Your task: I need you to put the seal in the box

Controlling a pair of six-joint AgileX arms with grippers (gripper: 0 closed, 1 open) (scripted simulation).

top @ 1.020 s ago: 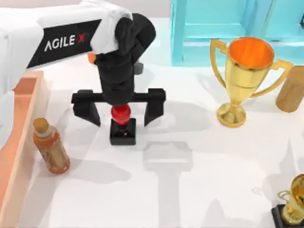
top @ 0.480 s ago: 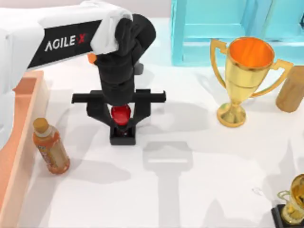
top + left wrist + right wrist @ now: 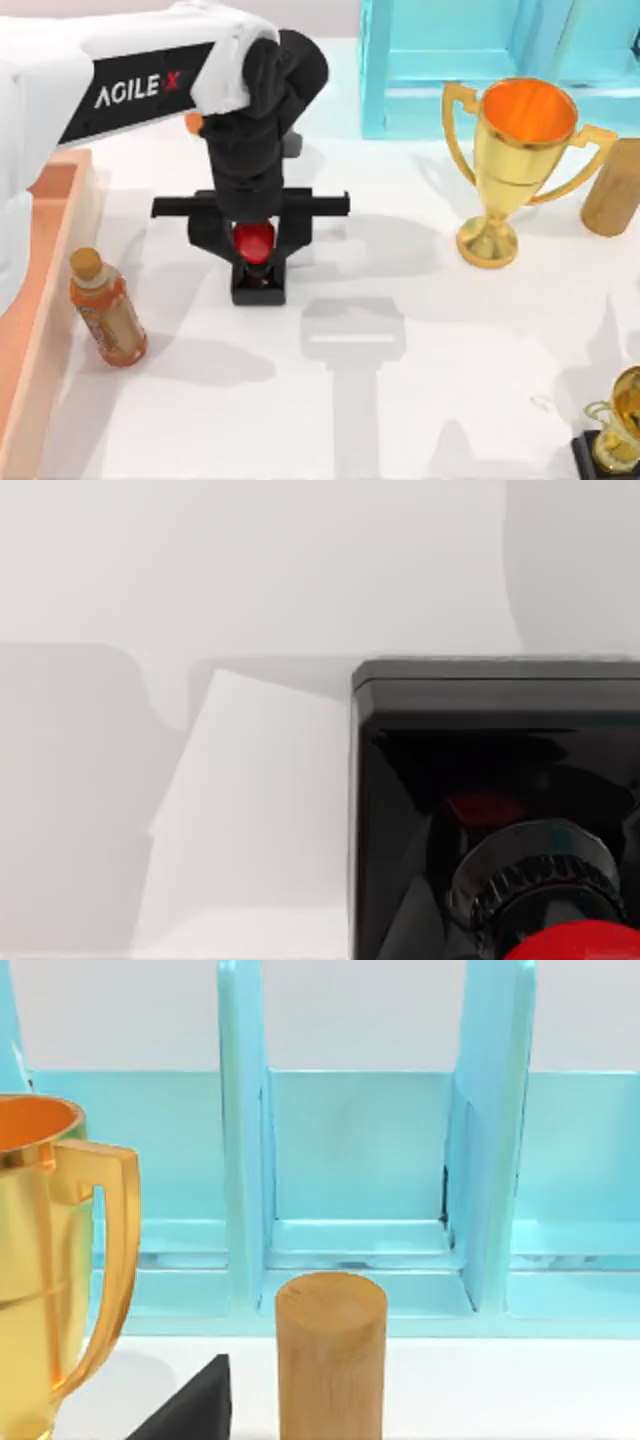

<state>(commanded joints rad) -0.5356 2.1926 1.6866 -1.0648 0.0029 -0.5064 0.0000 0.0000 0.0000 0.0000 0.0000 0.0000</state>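
The seal (image 3: 258, 282), a glossy red knob on a black square base, stands on the white table left of centre. My left gripper (image 3: 252, 248) reaches down over it, and its black fingers (image 3: 212, 236) press against the red knob from both sides, shut on it. In the left wrist view the seal's black base (image 3: 480, 770) sits close up on the table, with the red knob at the frame's edge. The box (image 3: 45, 215), a shallow tray with orange-brown wooden walls, runs along the table's left edge, to the left of the seal.
A small orange bottle (image 3: 108, 310) stands between the seal and the box. A turquoise cabinet (image 3: 480, 60) is at the back. A big gold trophy (image 3: 515, 160) and a wooden cylinder (image 3: 612, 190) stand at the right, with a small trophy on a black base (image 3: 608, 440) at front right.
The left gripper's fingers have moved in from wide apart and now clamp the red knob. The seal's base stays in the same spot on the table.
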